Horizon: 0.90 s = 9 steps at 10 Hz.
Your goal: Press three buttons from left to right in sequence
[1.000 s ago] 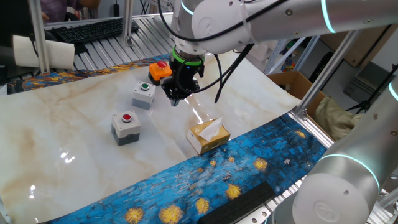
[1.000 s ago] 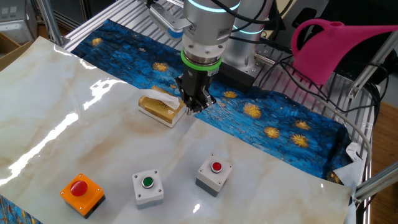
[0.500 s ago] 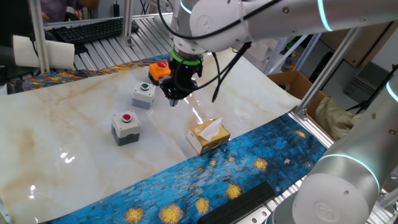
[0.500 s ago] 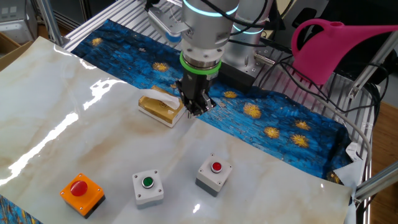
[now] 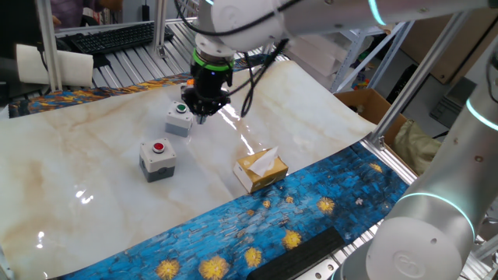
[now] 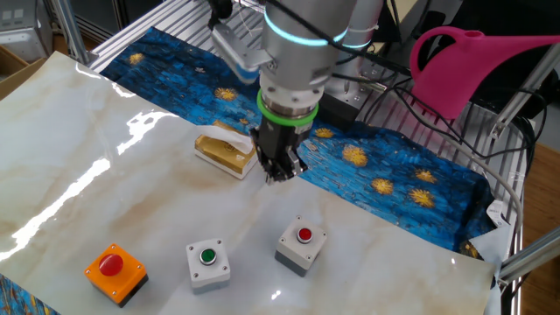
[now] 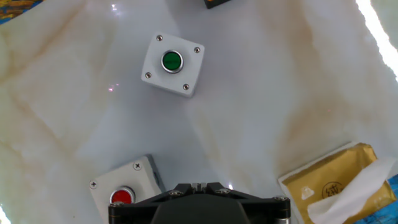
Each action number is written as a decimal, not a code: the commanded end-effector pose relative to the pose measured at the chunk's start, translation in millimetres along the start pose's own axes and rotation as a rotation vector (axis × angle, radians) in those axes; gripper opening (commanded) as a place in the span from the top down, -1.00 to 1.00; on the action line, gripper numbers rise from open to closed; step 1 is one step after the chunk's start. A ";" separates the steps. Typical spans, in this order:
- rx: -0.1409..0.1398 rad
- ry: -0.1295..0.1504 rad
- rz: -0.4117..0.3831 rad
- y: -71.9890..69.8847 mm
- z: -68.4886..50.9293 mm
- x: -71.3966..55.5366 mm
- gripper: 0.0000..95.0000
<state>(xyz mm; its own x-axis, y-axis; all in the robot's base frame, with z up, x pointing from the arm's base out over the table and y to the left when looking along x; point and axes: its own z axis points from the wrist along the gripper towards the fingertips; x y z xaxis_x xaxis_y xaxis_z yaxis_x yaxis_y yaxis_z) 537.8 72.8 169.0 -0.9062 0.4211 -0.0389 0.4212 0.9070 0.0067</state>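
Fingers (image 6: 282,173) | shut together | holding nothing | above marble table (image 6: 105,201)

The gripper (image 6: 282,172) hangs pointing down over the marble tabletop (image 6: 105,184), between the tissue box (image 6: 226,153) and the red button. Nearer the camera, apart from it, sit the orange box (image 6: 115,271), green button (image 6: 208,256) and red button (image 6: 304,234).

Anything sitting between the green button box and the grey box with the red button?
Nothing. In the hand view, only bare marble tabletop shows between the green button box and the grey red-button box; the tissue box lies off to the side.
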 end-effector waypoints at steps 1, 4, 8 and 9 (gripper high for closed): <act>-0.023 -0.003 0.029 3.1 1.0 -1.5 1.00; -0.038 0.010 0.120 19.8 3.2 -15.1 1.00; -0.024 0.029 0.125 20.1 -2.1 -16.3 1.00; -0.021 0.035 0.127 20.1 -2.1 -16.3 1.00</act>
<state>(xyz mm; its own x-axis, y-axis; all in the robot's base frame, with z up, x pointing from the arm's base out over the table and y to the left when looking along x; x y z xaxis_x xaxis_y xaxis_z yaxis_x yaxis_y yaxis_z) 560.3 84.0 172.0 -0.8384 0.5451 -0.0041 0.5449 0.8382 0.0250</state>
